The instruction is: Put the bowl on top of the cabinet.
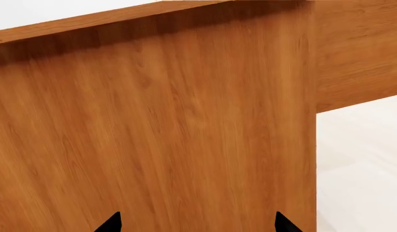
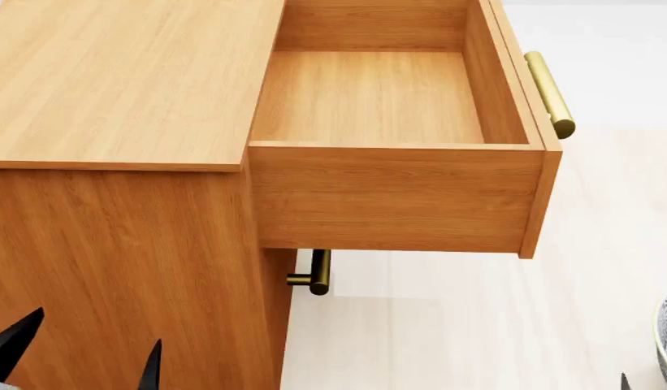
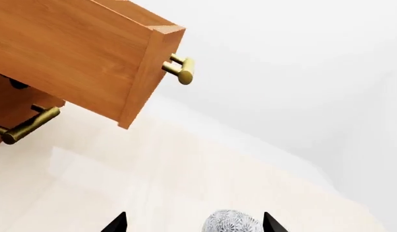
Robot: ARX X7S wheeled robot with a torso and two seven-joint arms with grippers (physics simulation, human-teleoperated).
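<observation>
The cabinet (image 2: 116, 81) is showing an orange-brown wood, with fine darker grain streaks running along its top and down its side. The open drawer (image 2: 398, 195) is wearing the same warm wood, a shade paler on its inner floor. The upper bar handle (image 2: 550, 93) is gleaming brass-gold, and the lower bar handle (image 2: 317, 272) is showing a duller brass with a dark shaded side. The floor (image 2: 474, 325) is lying pale cream with faint lighter bands. The bowl (image 3: 232, 222) is showing white under a dense grey-black floral pattern. The black fingers (image 2: 14, 341) are appearing plain and unpatterned.
</observation>
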